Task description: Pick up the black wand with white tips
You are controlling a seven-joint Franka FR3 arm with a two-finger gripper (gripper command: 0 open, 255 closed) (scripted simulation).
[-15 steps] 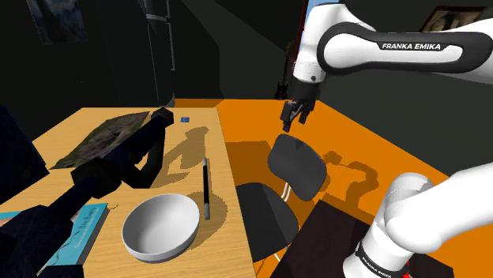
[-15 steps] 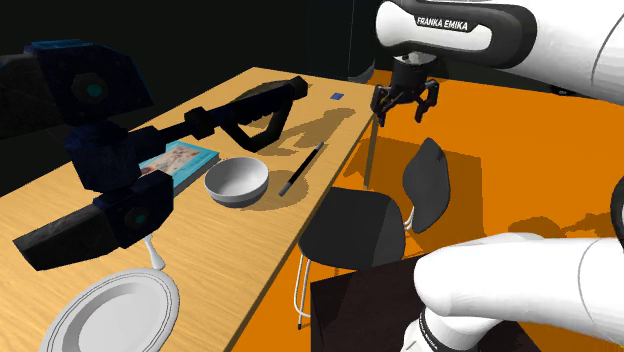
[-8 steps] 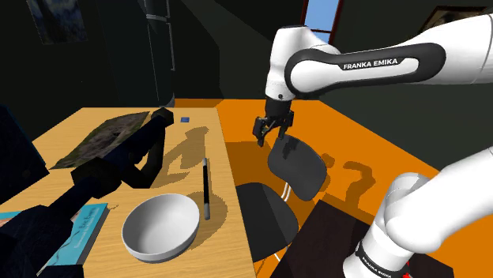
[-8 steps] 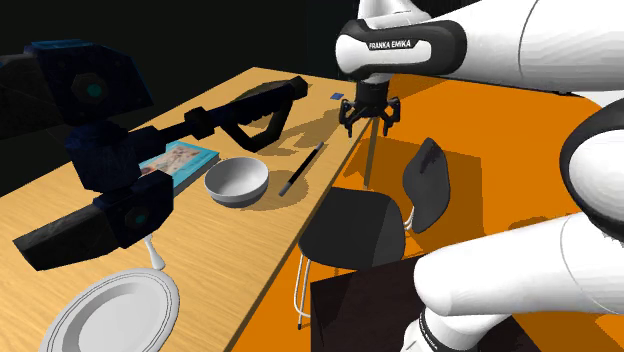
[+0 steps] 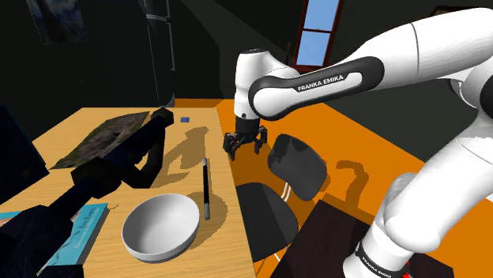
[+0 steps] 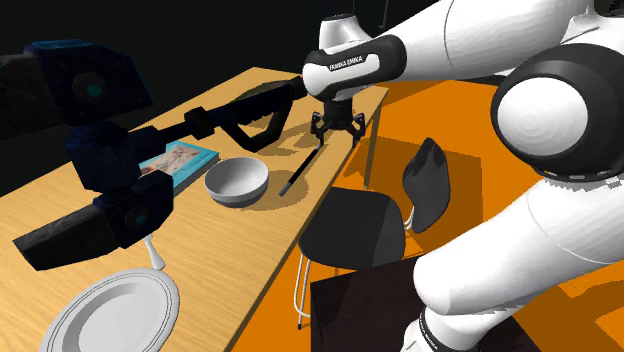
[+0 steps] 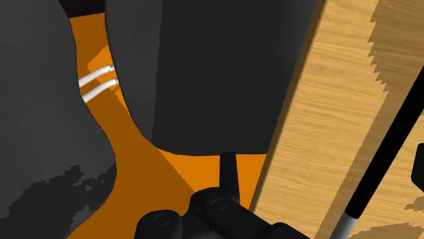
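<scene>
Orange flooring (image 5: 371, 142) runs beside a long light-wood table (image 5: 71, 126), with dark walls behind. From where I stand, the slim black wand with pale tips (image 5: 206, 188) lies flat on the tabletop, near the edge that faces a black chair with thin white legs (image 5: 296, 167). It is just beside a round white bowl (image 5: 160, 227) without touching it. The white arm's all-black two-finger gripper (image 5: 246, 148) hangs low over that table edge, close to the wand's far end and clear of it. Its jaws are spread apart with nothing between them. A large dark blocky gadget (image 5: 118, 162) sprawls across the middle of the table. In the second exterior view a blue-covered book (image 6: 178, 157) lies beyond the bowl and a white plate (image 6: 112, 312) sits at the near end. In the wrist view the wand crosses the wood grain beside the fingers, one greyish-white tip showing.
</scene>
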